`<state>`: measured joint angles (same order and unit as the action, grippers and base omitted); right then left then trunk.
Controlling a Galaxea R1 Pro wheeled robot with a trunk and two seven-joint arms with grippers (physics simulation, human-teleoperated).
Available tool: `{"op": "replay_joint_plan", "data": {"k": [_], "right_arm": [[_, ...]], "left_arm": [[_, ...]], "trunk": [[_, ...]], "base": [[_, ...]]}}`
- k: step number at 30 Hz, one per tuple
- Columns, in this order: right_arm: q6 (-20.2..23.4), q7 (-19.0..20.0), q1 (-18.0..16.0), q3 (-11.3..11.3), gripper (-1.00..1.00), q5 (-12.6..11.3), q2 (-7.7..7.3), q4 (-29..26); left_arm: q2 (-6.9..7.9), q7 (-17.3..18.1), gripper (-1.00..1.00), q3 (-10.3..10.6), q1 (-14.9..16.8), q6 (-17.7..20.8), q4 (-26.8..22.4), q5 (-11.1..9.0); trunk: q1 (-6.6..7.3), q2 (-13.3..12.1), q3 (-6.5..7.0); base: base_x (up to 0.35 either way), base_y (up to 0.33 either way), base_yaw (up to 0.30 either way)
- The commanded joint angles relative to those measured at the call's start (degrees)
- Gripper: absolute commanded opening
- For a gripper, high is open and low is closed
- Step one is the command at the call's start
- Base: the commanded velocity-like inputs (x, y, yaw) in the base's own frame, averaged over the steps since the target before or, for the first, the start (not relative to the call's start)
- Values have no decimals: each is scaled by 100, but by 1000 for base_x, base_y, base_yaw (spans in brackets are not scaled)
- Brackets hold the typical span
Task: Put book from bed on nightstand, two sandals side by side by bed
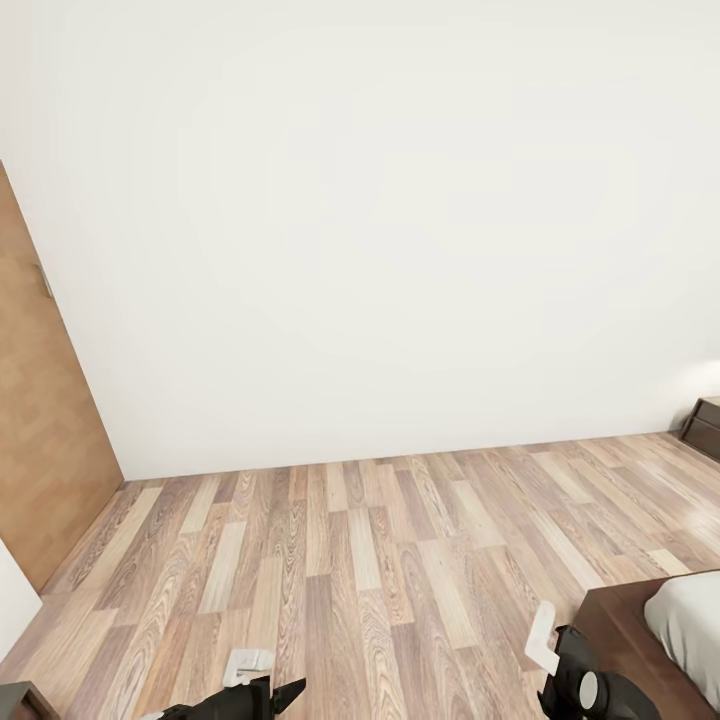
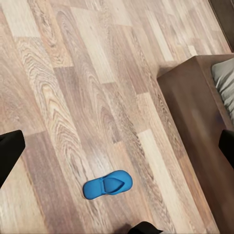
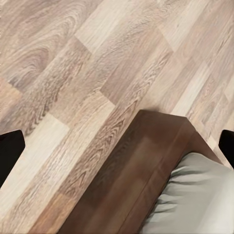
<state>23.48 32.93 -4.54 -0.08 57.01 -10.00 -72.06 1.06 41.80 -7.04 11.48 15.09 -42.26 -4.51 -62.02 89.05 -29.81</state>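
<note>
Wood-grain plank flooring (image 1: 380,560) in mixed tan and brown strips runs to a plain white wall (image 1: 380,220), with a flat brown door (image 1: 40,440) at nine o'clock in the head view. At four o'clock sits a corner of the bed (image 1: 625,620), its dark smooth wooden frame squared off, the off-white mattress puckered in soft folds. A dark cabinet edge (image 1: 705,425) shows at three o'clock. One bright blue sandal (image 2: 107,185), flat and rounded with a thin thong strap, lies alone on the floor near the bed frame. Left gripper (image 2: 117,151) and right gripper (image 3: 117,146) both have their black fingers spread wide, holding nothing.
</note>
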Motion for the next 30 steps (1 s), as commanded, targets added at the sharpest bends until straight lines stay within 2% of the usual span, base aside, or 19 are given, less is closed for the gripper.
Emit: {"op": "replay_joint_plan", "data": {"k": [1, 7, 11, 17, 30], "right_arm": [[7, 46, -3, -1, 100, 48, 4, -9], [11, 47, -3, -1, 100, 39, 32, -18], [11, 47, -3, -1, 100, 38, 153, -25], [15, 47, -3, -1, 100, 38, 221, -32], [16, 45, -3, -2, 100, 46, 236, -30]], "left_arm": [[0, 19, 100, -8, 3, 59, -2, -47], [0, 14, 100, -16, 3, 63, -2, -46], [0, 13, 100, -16, 3, 64, -2, -46], [0, 12, 100, -17, 3, 64, -2, -48], [1, 12, 100, -24, 3, 64, -2, -47]], "trunk": [[-22, 45, -25], [-154, 286, -132], [-242, 446, -204], [-374, 687, -312], [-659, 1208, -545]], "base": [[0, 0, 0], [0, 0, 0], [0, 0, 0], [0, 0, 0], [0, 0, 0]]}}
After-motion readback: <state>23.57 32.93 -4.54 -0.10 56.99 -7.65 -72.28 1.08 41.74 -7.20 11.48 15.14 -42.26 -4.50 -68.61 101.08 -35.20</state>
